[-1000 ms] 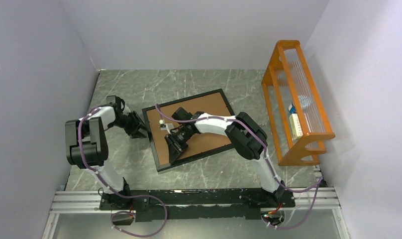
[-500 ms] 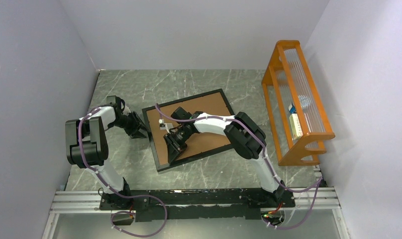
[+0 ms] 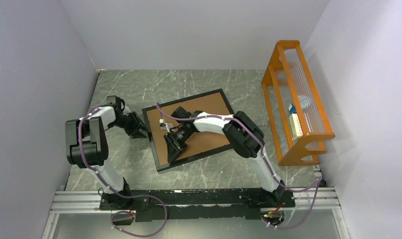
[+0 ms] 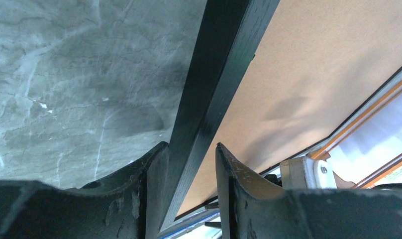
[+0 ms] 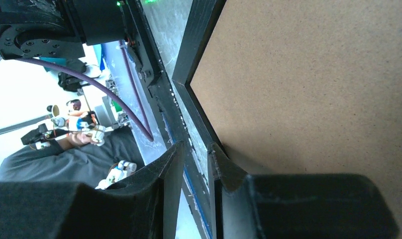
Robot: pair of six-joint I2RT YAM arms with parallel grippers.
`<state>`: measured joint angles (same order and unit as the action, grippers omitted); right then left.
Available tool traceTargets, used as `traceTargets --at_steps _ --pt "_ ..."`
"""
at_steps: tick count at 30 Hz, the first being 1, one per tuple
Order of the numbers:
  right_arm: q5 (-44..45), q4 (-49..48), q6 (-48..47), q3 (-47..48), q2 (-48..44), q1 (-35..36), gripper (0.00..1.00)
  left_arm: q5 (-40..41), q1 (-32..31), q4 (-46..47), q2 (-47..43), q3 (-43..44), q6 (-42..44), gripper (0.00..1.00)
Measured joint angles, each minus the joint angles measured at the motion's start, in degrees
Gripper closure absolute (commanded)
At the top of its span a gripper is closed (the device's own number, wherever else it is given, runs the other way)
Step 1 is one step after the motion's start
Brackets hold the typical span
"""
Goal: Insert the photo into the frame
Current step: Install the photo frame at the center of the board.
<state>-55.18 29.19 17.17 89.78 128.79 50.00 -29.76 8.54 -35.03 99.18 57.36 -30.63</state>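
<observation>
So the bench (image 3: pixel 199 82) is a grey-green marbled slab with pale veins, boxed in by plain walls on three sides. Lying on it around the middle is the black frame (image 3: pixel 209 93), turned at a slant to the bench edges, with a plain brown backing board (image 3: pixel 211 107) filling it, so no picture side is showing. Over at the right edge stands an orange rack (image 3: pixel 298 144), well apart from the frame. Along the near edge runs a metal rail (image 3: pixel 74 201).
</observation>
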Motion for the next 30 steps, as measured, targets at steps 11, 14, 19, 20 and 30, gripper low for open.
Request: traceTargets --at_steps 11,14,19,20,30 --pt "-1.09 -0.83 0.37 1.11 1.53 -0.98 0.7 0.0 0.0 0.0 0.0 0.0 0.0 0.56" --pt "-1.9 -0.83 0.81 1.44 2.38 -1.51 0.7 0.0 0.0 0.0 0.0 0.0 0.0 0.56" --pt "-2.19 -0.87 0.81 1.46 2.49 -1.57 0.7 0.0 0.0 -0.02 0.0 0.0 0.0 0.56" --pt "-2.21 -0.87 0.63 1.44 2.49 -1.57 0.7 0.0 0.0 -0.02 0.0 0.0 0.0 0.56" --pt "0.42 -3.23 -0.83 -1.27 0.28 -1.2 0.69 0.02 0.0 -0.02 0.0 0.0 0.0 0.56"
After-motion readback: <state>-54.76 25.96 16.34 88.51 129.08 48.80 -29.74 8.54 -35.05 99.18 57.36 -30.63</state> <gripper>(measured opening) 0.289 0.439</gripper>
